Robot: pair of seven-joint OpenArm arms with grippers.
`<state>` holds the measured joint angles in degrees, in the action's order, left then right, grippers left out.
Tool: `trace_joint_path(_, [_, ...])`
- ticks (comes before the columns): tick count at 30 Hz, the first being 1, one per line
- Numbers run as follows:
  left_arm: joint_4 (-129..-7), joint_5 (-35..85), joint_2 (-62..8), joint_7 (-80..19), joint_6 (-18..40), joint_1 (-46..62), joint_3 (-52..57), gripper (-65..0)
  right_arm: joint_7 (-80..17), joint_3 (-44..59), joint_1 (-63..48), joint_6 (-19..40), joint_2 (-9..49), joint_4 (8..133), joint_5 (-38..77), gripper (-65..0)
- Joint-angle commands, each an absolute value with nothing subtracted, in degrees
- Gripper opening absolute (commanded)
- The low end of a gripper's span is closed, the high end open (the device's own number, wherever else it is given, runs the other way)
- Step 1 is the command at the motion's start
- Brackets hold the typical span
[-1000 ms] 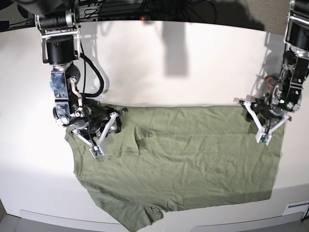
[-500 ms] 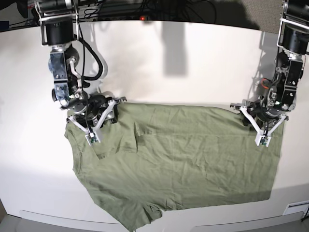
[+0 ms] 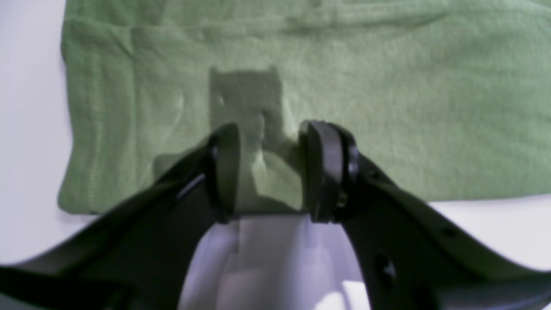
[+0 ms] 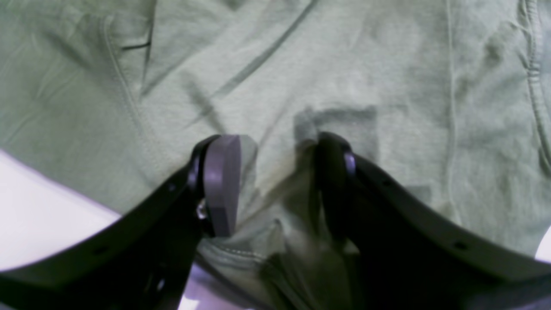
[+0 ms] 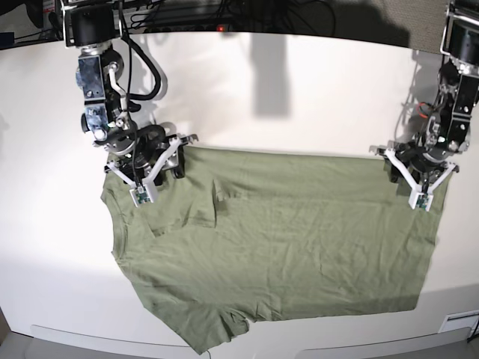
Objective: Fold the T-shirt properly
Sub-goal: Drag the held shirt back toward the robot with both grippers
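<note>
A: Your left gripper [image 3: 269, 172] and right gripper [image 4: 275, 189] each press part-open fingers onto the wrinkled sage-green cotton T-shirt [image 5: 292, 247] along its far edge on the white table [image 5: 299, 90].

B: So you're mid-drag, I'd judge. Next, drag both corners evenly toward the table's far edge. Containers: none visible.

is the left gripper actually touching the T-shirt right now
Touching. In the left wrist view, the left gripper has its part-open pads on the T-shirt near the cloth's edge.
</note>
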<state>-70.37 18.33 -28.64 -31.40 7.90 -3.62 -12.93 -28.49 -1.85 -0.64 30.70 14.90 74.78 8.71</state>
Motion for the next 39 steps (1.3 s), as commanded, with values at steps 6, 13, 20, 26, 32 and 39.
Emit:
trace_joint_path(6, [-76.90,15.92,-31.33,-42.59,8.32,5.32,-13.52,-40.2,-32.25,-1.54,-6.90,31.03,16.16,80.97,7.81,-36.0])
trace_joint_path(13, [-83.68,14.02,-31.42,-43.29,5.45,11.20,-13.43,-40.2,-33.50,2.44,-15.18,29.10,16.19,90.94,7.75,-36.0])
trace_joint_path(20, [-84.55,8.99,-29.10,-43.68,-0.89,16.03,-11.09,-40.2,-34.20,8.03,-21.67,29.12,16.19,97.23,9.91,-36.0])
trace_joint_path(26, [-87.70,8.93,-23.22,-44.40,-0.84,23.03,-4.14,-40.2,-35.22,10.11,-24.73,29.12,16.21,98.39,10.07,-36.0])
trace_joint_path(32, [-95.35,6.33,-20.27,-44.10,-0.40,30.30,-0.03,-40.2,-36.07,10.15,-25.82,29.15,16.21,98.41,10.09,-36.0])
trace_joint_path(39, [-99.26,6.37,-20.14,-44.16,-0.43,32.88,-0.03,-40.2,-36.91,10.15,-29.36,29.12,16.19,100.20,10.50,-36.0])
